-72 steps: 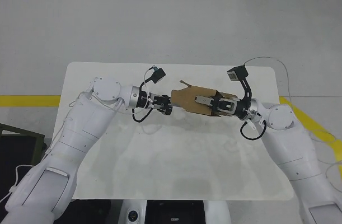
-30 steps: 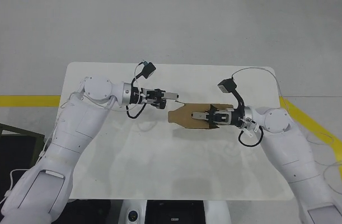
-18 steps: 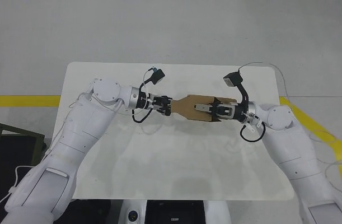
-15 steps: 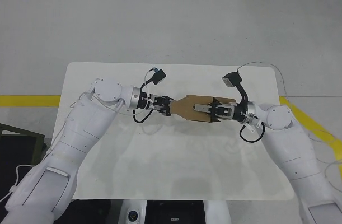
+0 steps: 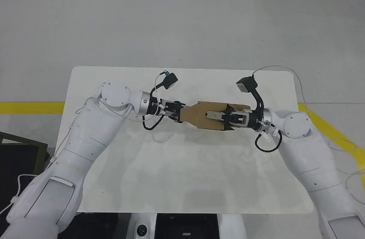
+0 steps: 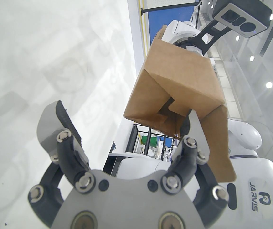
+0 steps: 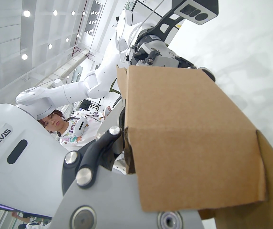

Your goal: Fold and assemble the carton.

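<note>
My right pincer (image 5: 213, 114) seems to pinch the carton (image 5: 197, 112), holding it above the table's (image 5: 188, 179) far middle. My left pincer (image 6: 125, 108) is spread wide, with one finger (image 6: 194, 132) touching the carton's open left end.

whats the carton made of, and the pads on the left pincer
The carton looks like plain brown cardboard: matte, with sharp fold creases and raw cut edges. On the left pincer, the pads are black, dull and finely ribbed, so likely rubber, though that is judged from looks alone.

Bright, even overhead light; faint soft shadows on table (image 5: 188, 179); wrist views bent at edges.
</note>
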Controlling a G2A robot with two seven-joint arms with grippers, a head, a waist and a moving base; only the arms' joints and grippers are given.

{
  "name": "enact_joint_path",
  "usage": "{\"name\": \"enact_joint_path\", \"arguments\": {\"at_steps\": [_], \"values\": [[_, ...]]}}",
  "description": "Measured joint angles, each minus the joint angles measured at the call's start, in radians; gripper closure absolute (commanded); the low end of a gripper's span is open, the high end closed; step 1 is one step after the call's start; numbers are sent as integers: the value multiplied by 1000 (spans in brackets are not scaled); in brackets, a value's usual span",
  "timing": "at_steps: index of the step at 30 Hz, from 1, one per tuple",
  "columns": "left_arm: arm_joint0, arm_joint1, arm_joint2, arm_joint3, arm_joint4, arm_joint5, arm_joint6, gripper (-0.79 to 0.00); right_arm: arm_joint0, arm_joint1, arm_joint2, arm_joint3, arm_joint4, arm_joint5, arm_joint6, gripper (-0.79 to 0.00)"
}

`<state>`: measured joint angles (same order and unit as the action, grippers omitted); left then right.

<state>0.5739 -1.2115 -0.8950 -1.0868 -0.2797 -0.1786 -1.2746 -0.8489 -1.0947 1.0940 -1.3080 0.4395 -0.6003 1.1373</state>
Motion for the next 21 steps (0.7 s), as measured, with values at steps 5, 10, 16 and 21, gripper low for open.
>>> {"name": "enact_joint_path", "arguments": {"at_steps": [5, 10, 16, 21], "values": [[3, 11, -35, 12, 4, -4, 8, -785, -6, 9, 33, 29, -43, -2, -24, 0], [13, 25, -74, -20, 9, 2, 9, -785, -11, 16, 61, 43, -81, 11, -63, 0], [28, 30, -83, -92, -3, 9, 7, -785, -10, 18, 66, 54, -123, 25, -92, 0], [25, 26, -55, -113, 25, 24, 4, -785, -13, 17, 60, 38, -123, 23, -104, 0]]}}
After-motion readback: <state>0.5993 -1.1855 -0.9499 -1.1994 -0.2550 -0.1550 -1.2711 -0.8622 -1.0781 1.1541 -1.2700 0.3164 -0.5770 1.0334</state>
